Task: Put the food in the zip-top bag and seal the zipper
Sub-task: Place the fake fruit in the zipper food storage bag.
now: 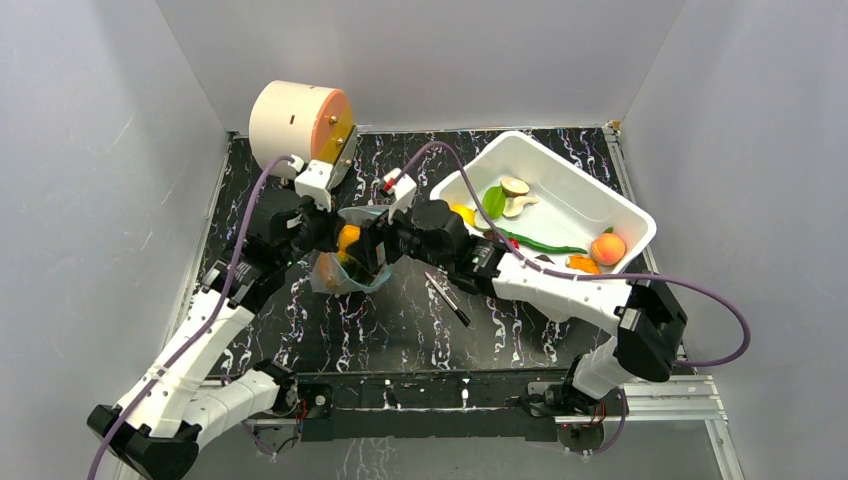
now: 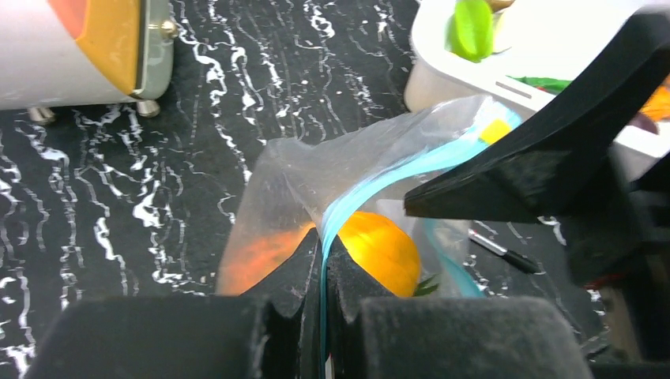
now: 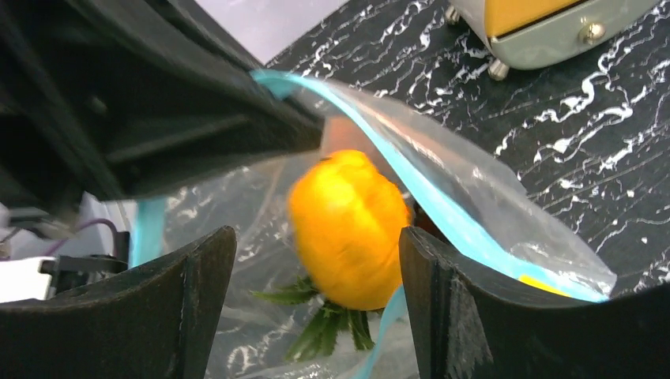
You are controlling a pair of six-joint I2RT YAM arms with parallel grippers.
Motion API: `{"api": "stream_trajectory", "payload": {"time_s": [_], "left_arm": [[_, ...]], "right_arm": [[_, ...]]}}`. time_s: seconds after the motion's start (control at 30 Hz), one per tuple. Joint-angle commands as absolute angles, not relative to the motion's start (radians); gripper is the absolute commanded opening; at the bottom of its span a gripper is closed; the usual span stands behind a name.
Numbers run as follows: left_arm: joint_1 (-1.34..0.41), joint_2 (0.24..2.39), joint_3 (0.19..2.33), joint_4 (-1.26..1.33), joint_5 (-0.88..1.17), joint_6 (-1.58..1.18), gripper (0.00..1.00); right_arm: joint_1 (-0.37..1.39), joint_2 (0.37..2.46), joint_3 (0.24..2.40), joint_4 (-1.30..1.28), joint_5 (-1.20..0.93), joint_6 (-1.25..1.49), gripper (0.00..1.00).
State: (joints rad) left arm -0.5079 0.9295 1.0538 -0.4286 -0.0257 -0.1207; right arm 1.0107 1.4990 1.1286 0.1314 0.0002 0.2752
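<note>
The left gripper [image 2: 322, 257] is pinched tight on the thin blue-teal zipper strip [image 2: 395, 170] of the clear crinkly plastic zip-top bag [image 2: 300, 174]. The right gripper [image 3: 318, 237] has its fingers spread apart at the bag's open mouth. Between them sits the orange toy pineapple with a green leafy crown [image 3: 348, 225]. Just beside, the white rectangular plastic tub [image 1: 590, 200] on the black marbled table [image 1: 400, 320] holds more toy food [image 1: 607, 247].

At bottom centre the left gripper [image 2: 322, 257] pinches the blue-teal zipper [image 2: 395, 178] of the clear zip-top bag [image 2: 308, 170]. The orange pineapple [image 2: 379, 249] lies inside the bag, just right of the fingertips. A white tub [image 2: 430, 75] sits at upper right.
</note>
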Motion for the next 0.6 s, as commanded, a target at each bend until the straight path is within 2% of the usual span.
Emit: {"api": "stream_trajectory", "payload": {"time_s": [0.0, 0.23, 0.37, 0.57], "left_arm": [[-0.511, 0.908, 1.035, -0.403, -0.123, -0.009, 0.00], [-0.511, 0.894, 0.973, -0.354, -0.120, -0.025, 0.00], [-0.511, 0.886, 0.948, -0.343, -0.103, -0.030, 0.00], [-0.511, 0.870, 0.923, -0.318, -0.083, -0.036, 0.00]], "right_arm": [[1.013, 1.511, 1.279, -0.022, -0.043, 0.319, 0.76], [1.002, 1.474, 1.316, -0.155, -0.091, 0.321, 0.76], [0.941, 1.421, 1.335, -0.246, -0.108, 0.297, 0.73], [0.822, 1.382, 1.397, -0.422, -0.011, 0.197, 0.66]]}}
